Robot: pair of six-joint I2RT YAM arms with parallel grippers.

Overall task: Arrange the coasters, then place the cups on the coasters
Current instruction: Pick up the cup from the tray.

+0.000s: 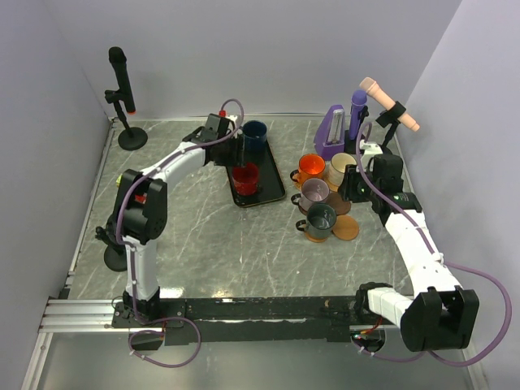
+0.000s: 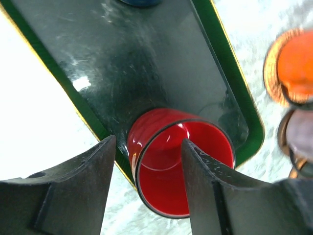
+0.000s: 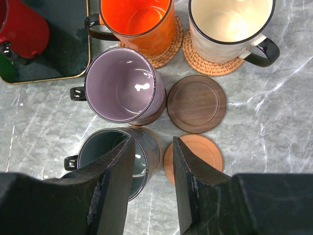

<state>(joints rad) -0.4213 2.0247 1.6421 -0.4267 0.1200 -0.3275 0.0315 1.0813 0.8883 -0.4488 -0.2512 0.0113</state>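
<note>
A red cup (image 2: 178, 164) stands upright at the near end of the black tray (image 2: 146, 63). My left gripper (image 2: 149, 147) is open, one finger over the cup's mouth and one outside its wall. The navy cup (image 1: 254, 134) is at the tray's far end. Orange cup (image 3: 137, 22) and cream cup (image 3: 227, 24) sit on woven coasters (image 3: 205, 66). The mauve cup (image 3: 122, 83) and the dark grey-green cup (image 3: 105, 156) also rest on coasters. My right gripper (image 3: 152, 144) is open, held high to the right of the cups. A dark brown coaster (image 3: 196, 103) and an orange-tan coaster (image 3: 203, 152) lie bare.
A black microphone on a stand (image 1: 122, 89) is at the back left. A purple holder (image 1: 333, 130) and a clamped beige handle (image 1: 390, 104) stand at the back right, just behind the cups. Walls close in on the left, back and right.
</note>
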